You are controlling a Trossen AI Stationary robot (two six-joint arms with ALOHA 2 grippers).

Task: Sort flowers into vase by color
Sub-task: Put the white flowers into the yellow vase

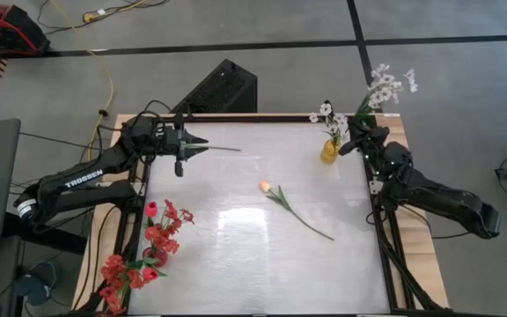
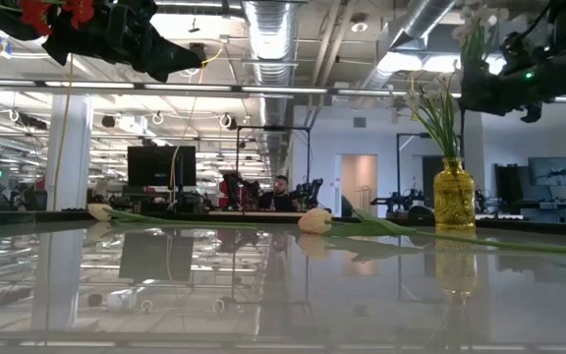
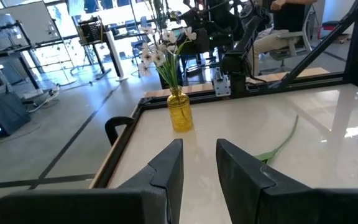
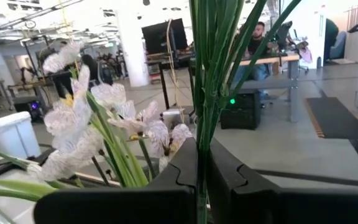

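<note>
Left gripper [image 1: 202,147]: hovers above the far left part of the worktop [image 1: 236,264], pointing toward the right side. Its jaws stand partly apart with a clear gap between the two dark fingers [image 3: 166,168], and nothing is seen between them in the left wrist view. In the high view a thin green stem [image 1: 223,149] runs on from the tips; whether it touches them I cannot tell.

Right gripper [image 1: 352,143]: held above the far right corner of the worktop, just beside the yellow vase [image 1: 330,151]. Its jaws are pressed together on a bundle of green stems [image 4: 207,93], as the right wrist view shows.

White flower spray [image 1: 385,86]: carried by the right gripper, its blossoms reaching out past the far right corner of the worktop.

Yellow vase: upright near the far right corner, already holding small white blossoms [image 1: 326,112] on green stems.

Peach-yellow tulip [image 1: 266,187]: lies flat near the middle of the worktop, its head toward the far left and its green stem [image 1: 306,220] running toward the near right. It is well apart from both grippers.

Red flowers [image 1: 157,233]: a cluster of red blossoms, with a red tulip among them, stands at the near left edge of the worktop; the container under them is too hidden to make out.

Room behind: in the low view a person [image 2: 279,192] sits at a desk far beyond the worktop.
</note>
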